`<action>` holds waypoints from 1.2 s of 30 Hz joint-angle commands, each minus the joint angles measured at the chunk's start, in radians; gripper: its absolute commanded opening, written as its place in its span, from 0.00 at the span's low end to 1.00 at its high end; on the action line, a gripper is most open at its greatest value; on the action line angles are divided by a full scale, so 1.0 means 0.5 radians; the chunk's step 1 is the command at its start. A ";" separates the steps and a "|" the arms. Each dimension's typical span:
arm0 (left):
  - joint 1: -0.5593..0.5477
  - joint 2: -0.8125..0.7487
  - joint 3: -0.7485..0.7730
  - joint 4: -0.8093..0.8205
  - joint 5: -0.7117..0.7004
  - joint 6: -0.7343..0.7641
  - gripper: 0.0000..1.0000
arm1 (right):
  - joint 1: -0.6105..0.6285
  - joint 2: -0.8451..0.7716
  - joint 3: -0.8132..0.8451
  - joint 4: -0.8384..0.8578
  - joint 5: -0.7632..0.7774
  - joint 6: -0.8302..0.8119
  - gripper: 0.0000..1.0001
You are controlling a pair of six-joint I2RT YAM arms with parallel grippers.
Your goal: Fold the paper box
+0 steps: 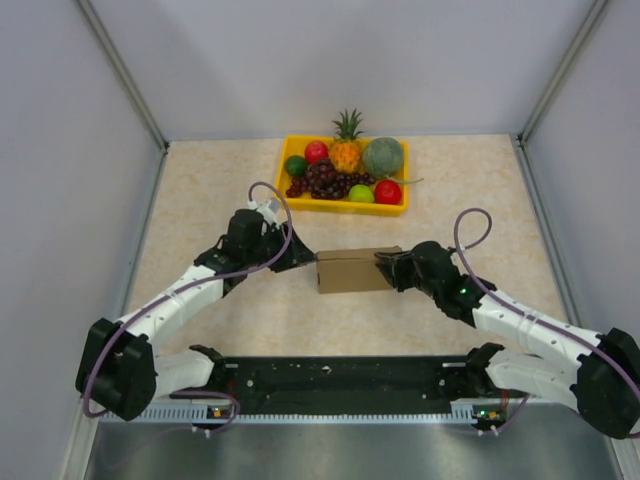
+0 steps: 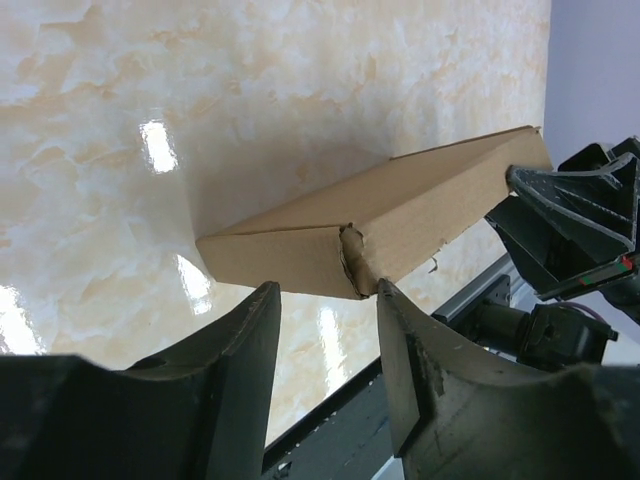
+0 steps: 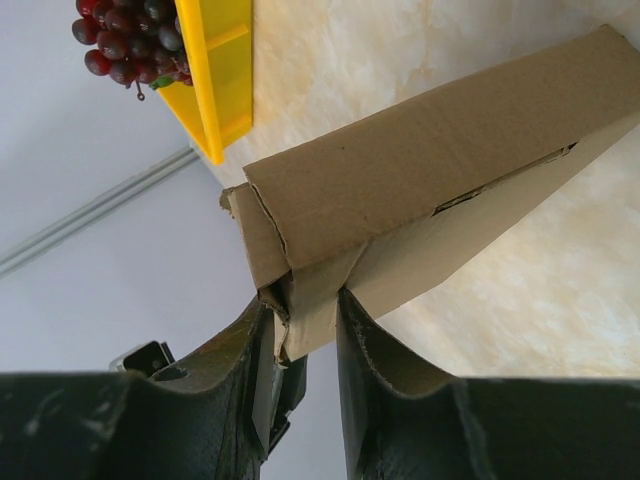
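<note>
The marbled beige tabletop [image 1: 460, 200] fills most of the top view, with pale walls around it. The left arm [image 1: 170, 300] comes in from the lower left and the right arm [image 1: 530, 325] from the lower right. Both are white and black with a purple cable looped over them, and they meet at center frame.

Next biggest is the yellow tray [image 1: 300, 205] at upper center. It's loaded with a pineapple [image 1: 347, 150], a green melon [image 1: 383, 157], dark grapes [image 1: 325, 180] and a couple of red and green round fruits.

The paper box [image 1: 352, 272] sits dead center, just below the tray in the frame. It's already folded into a long, slim carton of plain brown cardboard on every face I can see. It spans the gap between the two arms. Can't tell if it's resting on the tabletop or held a bit above it.

The left end effector [image 2: 325, 300] is at the box's left end. Its fingers are spread moderately, and the crumpled corner tab sits right at the gap rather than clamped between them.

The right end effector [image 3: 302, 325] is at the other end, fingers narrow and pinching a folded end flap.
</note>
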 commanded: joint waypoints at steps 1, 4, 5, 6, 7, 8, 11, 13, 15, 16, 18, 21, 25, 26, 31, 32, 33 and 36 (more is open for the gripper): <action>0.010 -0.044 -0.023 0.099 -0.019 0.017 0.51 | -0.004 0.100 -0.078 -0.437 0.046 -0.111 0.22; 0.010 -0.093 -0.023 0.109 -0.056 0.035 0.54 | -0.007 0.100 -0.078 -0.443 0.040 -0.114 0.22; 0.010 -0.093 -0.020 0.108 -0.083 0.047 0.54 | -0.004 0.097 -0.075 -0.440 0.043 -0.111 0.22; 0.010 -0.084 -0.017 0.112 -0.087 0.051 0.54 | -0.007 0.103 -0.072 -0.440 0.046 -0.114 0.22; 0.013 -0.062 -0.007 0.112 -0.084 0.045 0.53 | -0.007 0.106 -0.069 -0.443 0.040 -0.114 0.22; 0.013 -0.044 -0.007 0.115 -0.069 0.029 0.51 | -0.004 0.109 -0.069 -0.440 0.043 -0.117 0.22; 0.010 0.017 -0.041 0.191 -0.010 -0.002 0.45 | -0.007 0.119 -0.066 -0.437 0.037 -0.120 0.22; 0.010 0.039 -0.093 0.243 0.014 -0.017 0.40 | -0.004 0.122 -0.062 -0.434 0.037 -0.120 0.22; 0.010 0.033 -0.145 0.280 0.017 -0.020 0.29 | -0.007 0.122 -0.065 -0.434 0.040 -0.120 0.22; 0.010 0.024 -0.194 0.280 0.014 -0.020 0.25 | -0.007 0.122 -0.066 -0.431 0.040 -0.120 0.22; 0.007 0.011 -0.246 0.347 0.021 -0.020 0.18 | -0.004 0.125 -0.078 -0.431 0.034 -0.111 0.22; 0.007 0.002 -0.326 0.357 0.021 -0.014 0.15 | -0.004 0.119 -0.105 -0.434 0.031 -0.086 0.22; 0.007 -0.071 -0.363 0.333 0.021 0.056 0.15 | -0.007 0.103 -0.164 -0.418 0.037 -0.052 0.17; 0.007 -0.099 -0.354 0.308 0.011 0.090 0.19 | -0.007 0.097 -0.182 -0.418 0.037 -0.058 0.16; 0.010 -0.304 -0.198 0.090 -0.053 0.293 0.66 | -0.007 0.048 -0.265 -0.391 0.031 -0.077 0.09; 0.010 -0.305 -0.176 0.090 -0.044 0.308 0.75 | -0.004 0.039 -0.295 -0.372 0.031 -0.095 0.09; 0.010 -0.280 -0.118 0.081 -0.010 0.311 0.77 | -0.007 0.030 -0.308 -0.357 0.034 -0.104 0.08; 0.007 -0.189 -0.011 0.053 0.060 0.333 0.81 | -0.007 -0.016 -0.354 -0.348 0.043 -0.117 0.08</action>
